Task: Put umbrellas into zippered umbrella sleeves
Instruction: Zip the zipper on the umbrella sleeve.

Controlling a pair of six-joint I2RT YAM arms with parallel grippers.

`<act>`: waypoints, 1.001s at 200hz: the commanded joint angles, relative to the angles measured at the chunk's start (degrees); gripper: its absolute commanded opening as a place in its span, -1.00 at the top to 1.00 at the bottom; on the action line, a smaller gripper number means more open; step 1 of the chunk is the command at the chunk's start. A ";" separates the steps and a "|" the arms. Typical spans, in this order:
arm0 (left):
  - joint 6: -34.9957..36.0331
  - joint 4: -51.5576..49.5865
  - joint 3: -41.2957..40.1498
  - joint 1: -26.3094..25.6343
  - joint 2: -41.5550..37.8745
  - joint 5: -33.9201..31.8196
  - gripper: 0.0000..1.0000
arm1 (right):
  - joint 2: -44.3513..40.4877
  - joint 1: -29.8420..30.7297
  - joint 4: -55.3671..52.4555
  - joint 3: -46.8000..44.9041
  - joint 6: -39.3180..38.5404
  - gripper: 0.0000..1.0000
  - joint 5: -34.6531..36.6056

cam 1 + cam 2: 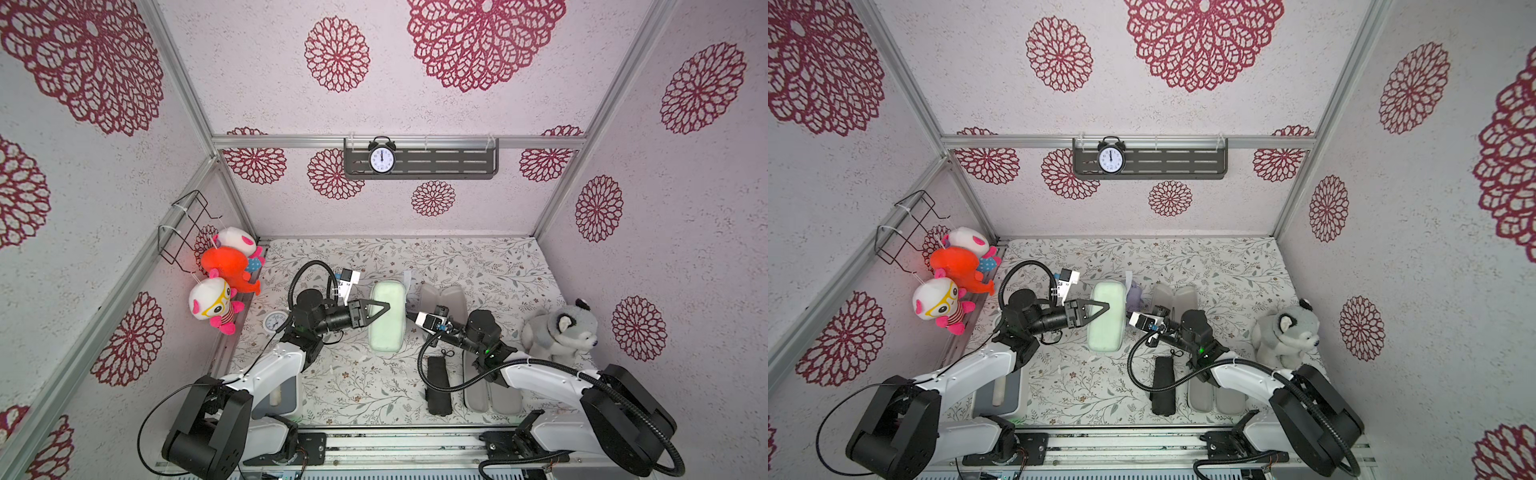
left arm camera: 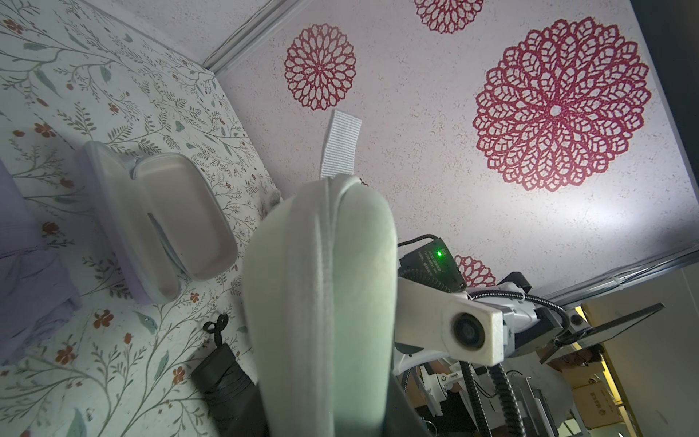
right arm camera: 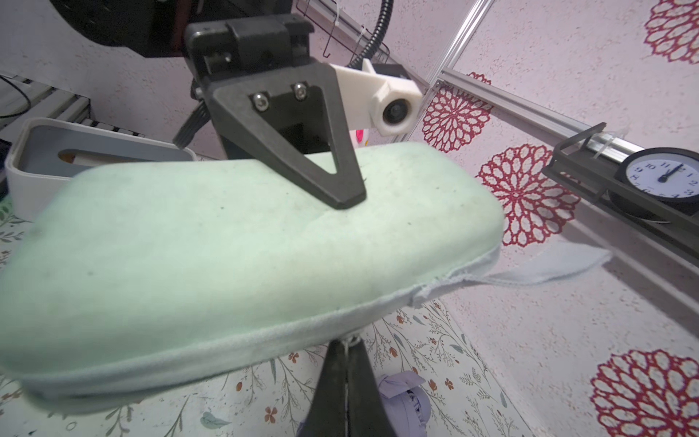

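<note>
Mint-green oblong fabric clamshell sleeve held clear of floral tabletop, mid-table — left gripper clamped across its shell. Right gripper pinched fully shut at the zip seam. Risk: dragging the zip twists sleeve out of left's clamp — or the pinch slips.

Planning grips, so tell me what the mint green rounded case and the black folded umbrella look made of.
Mint green rounded clamshell case: soft matte, suede-like fabric over a seemingly padded shell; fuzzy nap, stitched grey edge tape. Black folded umbrella: thin woven fabric, likely nylon or polyester; creased folds.
</note>
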 commanded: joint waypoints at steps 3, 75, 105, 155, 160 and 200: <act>-0.58 4.04 2.86 1.24 -0.19 -1.46 0.94 | -2.51 0.81 -3.76 -0.67 -0.48 1.00 -3.17; -0.89 3.74 3.30 1.71 0.25 -2.63 0.94 | -5.55 5.16 -7.20 -3.56 0.80 1.00 -1.01; -0.14 3.02 3.13 1.95 -0.35 -3.99 0.93 | -6.67 7.91 -8.26 -4.63 2.08 1.00 1.47; 1.28 0.68 2.89 2.11 -1.28 -4.41 0.94 | -6.05 11.74 -7.98 -4.83 4.08 1.00 4.38; 1.32 0.62 2.68 2.14 -1.48 -4.83 0.93 | -6.04 12.12 -7.98 -4.88 4.34 1.00 4.61; 3.33 -1.93 1.56 2.08 -3.87 -8.39 0.93 | -5.95 14.47 -4.24 -5.77 8.06 1.00 4.51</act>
